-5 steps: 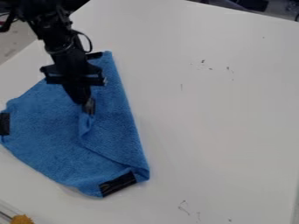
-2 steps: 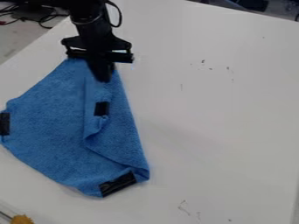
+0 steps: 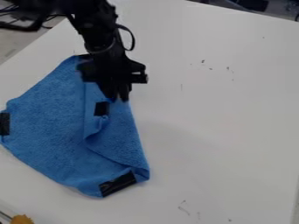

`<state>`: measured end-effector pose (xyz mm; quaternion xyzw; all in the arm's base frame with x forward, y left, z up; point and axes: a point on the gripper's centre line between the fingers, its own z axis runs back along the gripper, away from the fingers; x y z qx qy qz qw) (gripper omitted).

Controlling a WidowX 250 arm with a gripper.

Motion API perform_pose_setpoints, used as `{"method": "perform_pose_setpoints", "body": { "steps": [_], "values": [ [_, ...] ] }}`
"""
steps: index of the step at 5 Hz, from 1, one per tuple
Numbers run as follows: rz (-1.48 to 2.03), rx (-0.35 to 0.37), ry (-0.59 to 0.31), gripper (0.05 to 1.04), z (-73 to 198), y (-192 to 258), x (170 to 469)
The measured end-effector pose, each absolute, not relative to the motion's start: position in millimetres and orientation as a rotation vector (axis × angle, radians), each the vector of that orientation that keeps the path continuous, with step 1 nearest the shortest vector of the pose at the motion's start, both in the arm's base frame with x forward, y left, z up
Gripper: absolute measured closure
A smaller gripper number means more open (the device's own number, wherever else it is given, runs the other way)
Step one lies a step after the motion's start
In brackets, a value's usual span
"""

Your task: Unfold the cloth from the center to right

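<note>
Camera view: the black arm comes in from the upper left, its base out of view, and the black two-finger gripper (image 3: 118, 97) hangs over the upper right edge of the blue terry-like cloth (image 3: 50, 127), hiding part of that edge. Contact with the cloth is hard to make out, and I cannot tell whether the gripper is open or closed on it. The cloth's left corner, with a black patch (image 3: 5, 124), reaches the border of the view. At the bottom left, a fuzzy orange-brown thing (image 3: 22, 219) is cut off, beside a pale rim too partial to identify.

Beneath lies a white tabletop (image 3: 222, 127) with small dark marks and scratches. Past its upper left edge are grey floor and dark cables; dark, unclear objects sit beyond the top right.

The cloth lies on the left half of the view, its long axis running from the top corner down and slightly right to the broad lower end, where a black strip (image 3: 117, 183) slants. Its right part is layered, with a small black rectangle (image 3: 102, 109) by the upright fold near the middle; a crease slants from there toward the lower right corner.
</note>
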<state>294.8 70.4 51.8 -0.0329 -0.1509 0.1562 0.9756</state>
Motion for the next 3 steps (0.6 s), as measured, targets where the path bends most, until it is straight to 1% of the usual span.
{"method": "perform_pose_setpoints", "body": {
  "steps": [1,2,3],
  "values": [
    [0.317,-0.073,-0.308,0.328,38,72,292],
    [0.311,-0.058,-0.305,0.082,38,80,290],
    [0.313,-0.053,-0.295,0.074,33,87,288]
  ]
}}
